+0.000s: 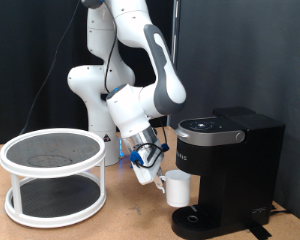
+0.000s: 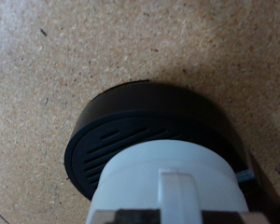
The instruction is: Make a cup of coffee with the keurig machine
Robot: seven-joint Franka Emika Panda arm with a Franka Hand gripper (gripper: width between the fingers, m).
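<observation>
White ceramic marks the cup (image 1: 177, 187), which the gripper (image 1: 148, 172) has clamped by its handle, fingers closed on it, hanging just above the round drip base of the keurig machine (image 1: 225, 170). From the wrist view the cup (image 2: 173, 191) is seen over the black slotted base (image 2: 112, 149); its contents cannot be seen. At the exterior view's left a white two-tier round rack (image 1: 55, 175) stands on the wooden table (image 1: 130, 215).
</observation>
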